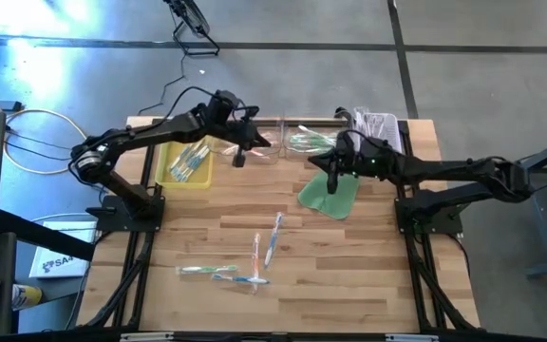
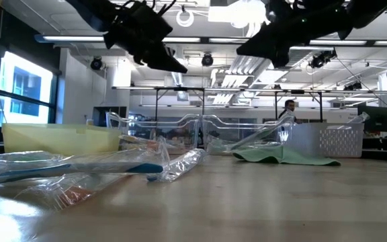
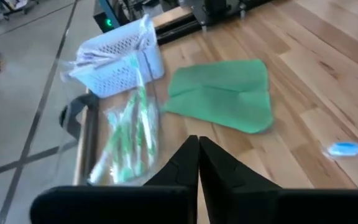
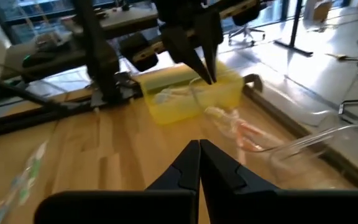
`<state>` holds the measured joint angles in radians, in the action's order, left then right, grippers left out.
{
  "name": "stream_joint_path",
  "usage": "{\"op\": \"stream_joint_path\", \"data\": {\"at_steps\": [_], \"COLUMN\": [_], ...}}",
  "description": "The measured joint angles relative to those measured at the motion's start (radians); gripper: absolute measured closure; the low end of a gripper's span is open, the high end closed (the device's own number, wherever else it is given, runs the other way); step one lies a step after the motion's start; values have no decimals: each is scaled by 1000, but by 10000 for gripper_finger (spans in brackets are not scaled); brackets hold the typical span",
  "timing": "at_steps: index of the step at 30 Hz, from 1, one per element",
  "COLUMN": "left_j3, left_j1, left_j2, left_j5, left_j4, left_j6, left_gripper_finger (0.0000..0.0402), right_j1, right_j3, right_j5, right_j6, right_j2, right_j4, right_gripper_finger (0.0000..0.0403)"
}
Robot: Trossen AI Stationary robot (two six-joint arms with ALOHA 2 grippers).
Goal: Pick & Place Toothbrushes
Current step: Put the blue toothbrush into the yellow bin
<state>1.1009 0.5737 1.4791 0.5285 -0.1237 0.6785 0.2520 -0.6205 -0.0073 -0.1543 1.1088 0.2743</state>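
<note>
Both jaws closed, empty; four loose toothbrushes [image 1: 254, 256] lie on the table [image 1: 349, 285].

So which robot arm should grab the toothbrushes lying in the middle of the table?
Probably the right gripper: it hangs empty over the green cloth, somewhat nearer the loose toothbrushes. The left gripper is farther back by the left clear bin.
</note>
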Motion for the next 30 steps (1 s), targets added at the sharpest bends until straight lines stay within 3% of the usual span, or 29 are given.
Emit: {"op": "stream_joint_path", "data": {"at_steps": [9,14,19,30], "left_j3": [-418,-579,-609,-610], "left_j1": [-51,-161,-280,-399], "left_j2": [-209,-365,-457,-468], "left_j5": [-16,-174,-361,-360], "left_j4": [310,415,406,394], "left_j6": [-226,-340,-410,-475], "left_gripper_finger": [400,401,401,401], "right_j1": [-63,-76,-76,-76], "right_j3": [1,1,1,1], "right_j5": [8,8,35,3], "right_j6": [-1,-1,1,46], "right_j2": [0,0,0,1], "right_j4": [-68,-64,-61,-97], "right_gripper_finger": [401,401,401,401]}}
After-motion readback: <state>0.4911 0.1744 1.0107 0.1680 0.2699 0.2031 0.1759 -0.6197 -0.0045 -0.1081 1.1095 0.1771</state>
